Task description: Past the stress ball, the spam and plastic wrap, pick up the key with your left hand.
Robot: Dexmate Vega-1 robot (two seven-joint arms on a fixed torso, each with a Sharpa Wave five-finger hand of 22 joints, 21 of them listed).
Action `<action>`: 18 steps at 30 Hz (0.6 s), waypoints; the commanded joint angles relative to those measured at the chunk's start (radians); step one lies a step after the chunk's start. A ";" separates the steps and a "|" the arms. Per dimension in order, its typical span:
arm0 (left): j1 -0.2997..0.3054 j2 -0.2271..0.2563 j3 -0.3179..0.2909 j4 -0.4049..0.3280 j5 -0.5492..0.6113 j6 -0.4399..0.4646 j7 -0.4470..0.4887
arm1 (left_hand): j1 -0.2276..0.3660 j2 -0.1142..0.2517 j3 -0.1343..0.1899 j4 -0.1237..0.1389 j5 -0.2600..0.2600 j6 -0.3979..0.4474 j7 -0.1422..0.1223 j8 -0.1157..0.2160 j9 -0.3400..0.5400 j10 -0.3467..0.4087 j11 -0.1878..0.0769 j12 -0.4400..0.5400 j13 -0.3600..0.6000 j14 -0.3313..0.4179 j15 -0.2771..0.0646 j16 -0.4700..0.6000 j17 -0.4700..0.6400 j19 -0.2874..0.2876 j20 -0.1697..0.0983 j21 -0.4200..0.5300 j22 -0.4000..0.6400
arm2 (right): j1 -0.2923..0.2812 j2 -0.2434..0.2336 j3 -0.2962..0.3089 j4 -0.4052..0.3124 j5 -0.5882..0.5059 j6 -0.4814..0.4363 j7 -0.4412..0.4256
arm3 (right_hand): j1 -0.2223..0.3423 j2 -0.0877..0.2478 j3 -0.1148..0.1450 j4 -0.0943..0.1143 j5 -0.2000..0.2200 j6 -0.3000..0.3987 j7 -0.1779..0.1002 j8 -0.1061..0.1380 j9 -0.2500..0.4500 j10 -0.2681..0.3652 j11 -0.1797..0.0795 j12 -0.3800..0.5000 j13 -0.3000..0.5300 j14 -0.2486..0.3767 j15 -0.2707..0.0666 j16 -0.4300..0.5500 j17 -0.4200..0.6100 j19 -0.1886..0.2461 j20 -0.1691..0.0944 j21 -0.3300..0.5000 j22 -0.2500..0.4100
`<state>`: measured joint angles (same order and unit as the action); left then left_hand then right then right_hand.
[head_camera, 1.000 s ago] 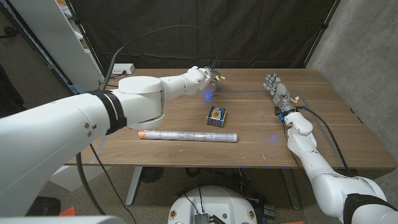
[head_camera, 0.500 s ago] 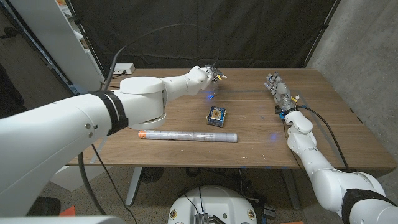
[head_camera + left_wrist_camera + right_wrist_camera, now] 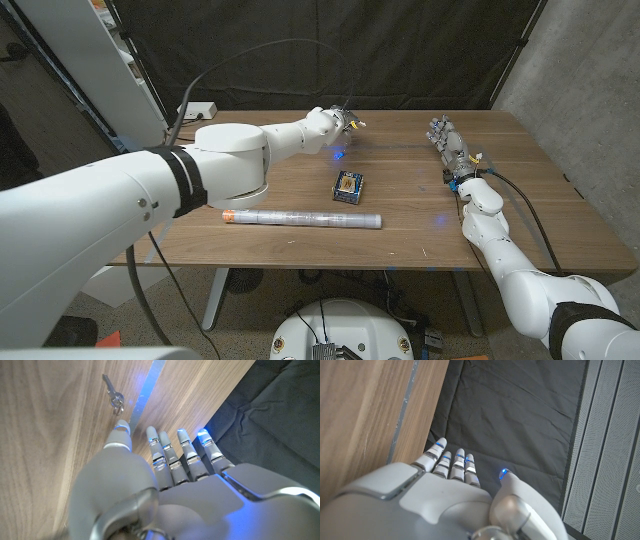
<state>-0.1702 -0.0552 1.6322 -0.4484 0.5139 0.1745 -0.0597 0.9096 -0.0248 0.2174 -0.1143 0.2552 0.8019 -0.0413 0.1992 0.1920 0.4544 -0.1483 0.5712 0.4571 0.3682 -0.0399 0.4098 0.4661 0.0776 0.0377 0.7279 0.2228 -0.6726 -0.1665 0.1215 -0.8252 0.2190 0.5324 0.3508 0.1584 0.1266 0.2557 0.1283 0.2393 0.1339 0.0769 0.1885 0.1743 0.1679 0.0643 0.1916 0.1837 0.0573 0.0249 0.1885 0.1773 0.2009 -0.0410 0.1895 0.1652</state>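
A small silver key (image 3: 114, 394) lies on the wooden table, just beyond the fingertips of my left hand (image 3: 165, 467). That hand (image 3: 340, 121) hovers over the far middle of the table with its fingers partly bent and apart, holding nothing. A blue glow falls on the wood beneath it. Closer to the table's front, the blue spam tin (image 3: 348, 185) sits in the middle. The plastic wrap roll (image 3: 302, 217) lies lengthwise in front of the tin. My right hand (image 3: 448, 148) stays at the right side with fingers stretched toward the far edge, holding nothing.
A white power strip (image 3: 197, 109) sits at the back left corner of the table (image 3: 520, 215). A black curtain hangs close behind the far edge. A white shelf unit stands off the left side. A cable arcs over the left arm.
My left hand has crept slightly to the right and farther out over the table. The right hand has shifted slightly to the right; the tin and roll have not moved.
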 commanded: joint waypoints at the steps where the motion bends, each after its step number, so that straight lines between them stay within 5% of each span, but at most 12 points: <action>1: -0.002 -0.002 0.010 0.000 0.001 -0.016 -0.031 | 0.001 0.006 -0.001 -0.006 0.003 0.000 0.000 0.002 0.002 -0.002 -0.006 -0.001 0.002 0.003 -0.095 -0.002 0.005 -0.002 -0.005 0.010 0.002 | -0.019 0.003 0.001 -0.029 0.000 -0.005 -0.012 | -0.007 -0.004 0.003 -0.005 -0.001 0.005 0.002 -0.002 0.006 0.004 -0.002 -0.001 0.001 0.009 -0.001 -0.003 0.001 0.006 -0.020 0.002 0.005; 18: -0.001 0.000 0.017 0.000 0.024 -0.022 -0.042 | 0.009 0.010 -0.002 -0.010 0.005 0.021 0.001 0.008 0.002 0.018 -0.007 0.008 0.005 0.014 -0.102 0.001 0.010 0.002 -0.007 0.019 0.001 | -0.025 0.008 -0.008 -0.037 -0.004 0.003 -0.040 | -0.008 -0.004 0.003 -0.006 -0.001 0.002 0.002 -0.002 0.006 0.003 -0.004 -0.002 0.001 0.011 0.000 -0.002 0.001 0.008 -0.020 0.003 0.005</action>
<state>-0.1715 -0.0564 1.6438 -0.4482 0.5208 0.1583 -0.0915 0.9138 -0.0206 0.2134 -0.1185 0.2553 0.8099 -0.0409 0.2041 0.1906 0.4601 -0.1541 0.5712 0.4570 0.3719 -0.0436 0.4098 0.4709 0.0759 0.0359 0.7406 0.2230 -0.6924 -0.1628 0.1201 -0.8562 0.2168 0.5323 0.3261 0.1584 0.1266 0.2557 0.1284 0.2393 0.1339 0.0768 0.1886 0.1743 0.1679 0.0642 0.1916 0.1837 0.0573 0.0249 0.1885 0.1773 0.2009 -0.0410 0.1895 0.1652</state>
